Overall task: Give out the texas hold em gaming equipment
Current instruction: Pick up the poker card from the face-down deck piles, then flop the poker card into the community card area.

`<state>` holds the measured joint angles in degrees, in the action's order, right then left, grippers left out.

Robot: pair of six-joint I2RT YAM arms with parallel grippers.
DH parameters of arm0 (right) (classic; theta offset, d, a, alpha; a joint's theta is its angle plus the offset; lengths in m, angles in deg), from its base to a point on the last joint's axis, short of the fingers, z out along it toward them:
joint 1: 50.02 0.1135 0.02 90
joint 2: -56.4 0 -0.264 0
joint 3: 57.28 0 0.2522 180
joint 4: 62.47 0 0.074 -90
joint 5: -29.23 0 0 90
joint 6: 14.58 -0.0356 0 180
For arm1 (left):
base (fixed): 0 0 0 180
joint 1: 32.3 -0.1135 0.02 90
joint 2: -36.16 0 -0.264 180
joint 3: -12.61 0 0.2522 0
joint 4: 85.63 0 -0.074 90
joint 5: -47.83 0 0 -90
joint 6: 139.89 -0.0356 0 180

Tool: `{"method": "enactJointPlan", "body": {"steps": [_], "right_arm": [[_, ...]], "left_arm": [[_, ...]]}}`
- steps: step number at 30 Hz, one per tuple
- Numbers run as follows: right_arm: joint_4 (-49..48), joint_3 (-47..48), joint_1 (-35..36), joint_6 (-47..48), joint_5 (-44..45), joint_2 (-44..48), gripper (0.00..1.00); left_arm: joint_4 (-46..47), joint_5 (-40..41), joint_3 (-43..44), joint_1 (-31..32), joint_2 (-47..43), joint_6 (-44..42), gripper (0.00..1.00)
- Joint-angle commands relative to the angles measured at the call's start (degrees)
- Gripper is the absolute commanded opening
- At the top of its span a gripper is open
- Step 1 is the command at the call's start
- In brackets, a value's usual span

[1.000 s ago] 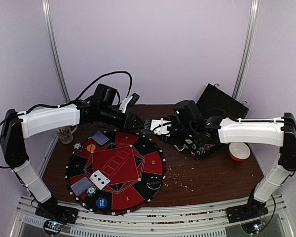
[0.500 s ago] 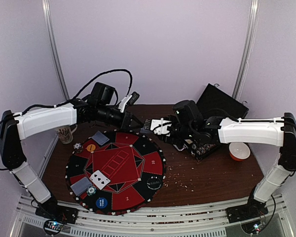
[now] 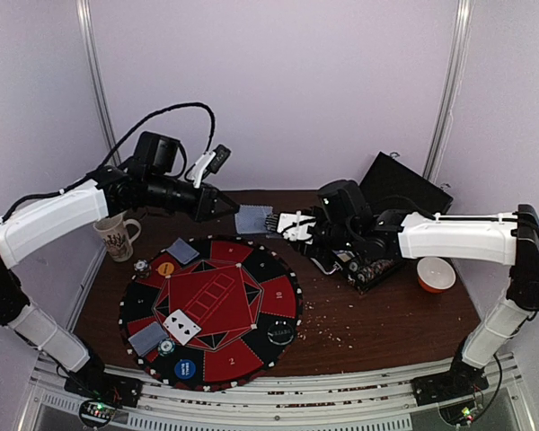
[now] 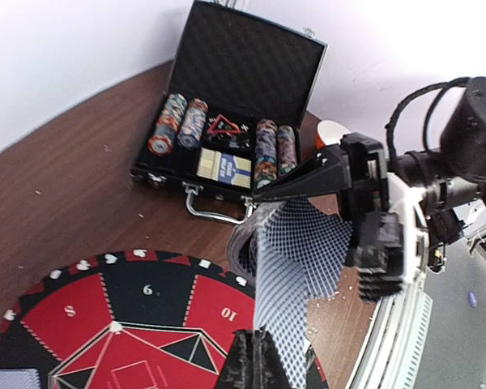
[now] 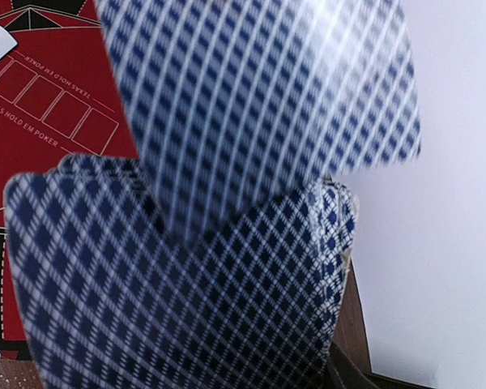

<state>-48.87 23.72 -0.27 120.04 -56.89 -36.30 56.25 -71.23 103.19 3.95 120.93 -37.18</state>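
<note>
**One card pinched at the deck, above the mat's far edge**

The left gripper point(image 4: 255, 358) was closed tight on the near end of a single playing card point(image 4: 277, 308), its black fingertips pressed together over the card's lattice-patterned back. The card's other end overlapped the deck of cards point(image 4: 320, 243). The right gripper point(image 3: 278, 221) clamped that deck, its jaws held partway apart by the stack. (The right wrist view was filled with card backs, the nearer one blurred.) Whether the single card touched the deck could not be told.

Both grippers met in the air over the far edge of the round mat point(image 3: 229, 355). On the mat lay:
- a face-down card point(image 3: 182, 250) in the far-left sector
- a second face-down card point(image 3: 148, 338) at the near left
- two face-up cards point(image 3: 181, 326) left of the centre
- a yellow button point(image 3: 165, 268) at the far left
- a blue button point(image 3: 185, 368) at the near edge
- a black button point(image 3: 281, 332) at the near right

One striped chip point(image 3: 142, 266) sat at the mat's far-left rim. Another chip point(image 3: 166, 347) lay just beside the second face-down card. Beyond the mat's far-right side stood the open black case point(image 3: 404, 190), with rows of chips point(image 4: 178, 121) inside.
</note>
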Motion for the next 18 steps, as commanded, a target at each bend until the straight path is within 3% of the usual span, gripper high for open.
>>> {"method": "enactJointPlan", "body": {"steps": [1, 5, 8, 14, 18], "right_arm": [[-0.97, -0.23, -1.16, -0.94, 2.55, 0.29, 0.43], [-0.64, -0.97, -2.13, -0.94, 3.81, 0.75, 0.43], [-0.41, -1.46, -2.53, -0.94, 4.18, 1.09, 0.43], [0.05, -1.3, -2.54, -0.94, 3.97, 1.13, 0.43], [0.57, -0.97, -2.63, -0.94, 3.75, 1.12, 0.43]], "left_arm": [[-6.95, 6.21, 3.17, -1.92, -3.31, -4.12, 0.0], [-16.72, 14.78, 4.47, -6.15, -4.66, -4.55, 0.0], [-25.63, 26.38, 6.42, -7.05, -3.54, -4.62, 0.0], [-40.77, 46.48, 6.69, -5.52, 6.31, -0.29, 0.0], [-44.15, 56.66, 6.65, -1.34, 11.53, 2.06, 0.0]]}}
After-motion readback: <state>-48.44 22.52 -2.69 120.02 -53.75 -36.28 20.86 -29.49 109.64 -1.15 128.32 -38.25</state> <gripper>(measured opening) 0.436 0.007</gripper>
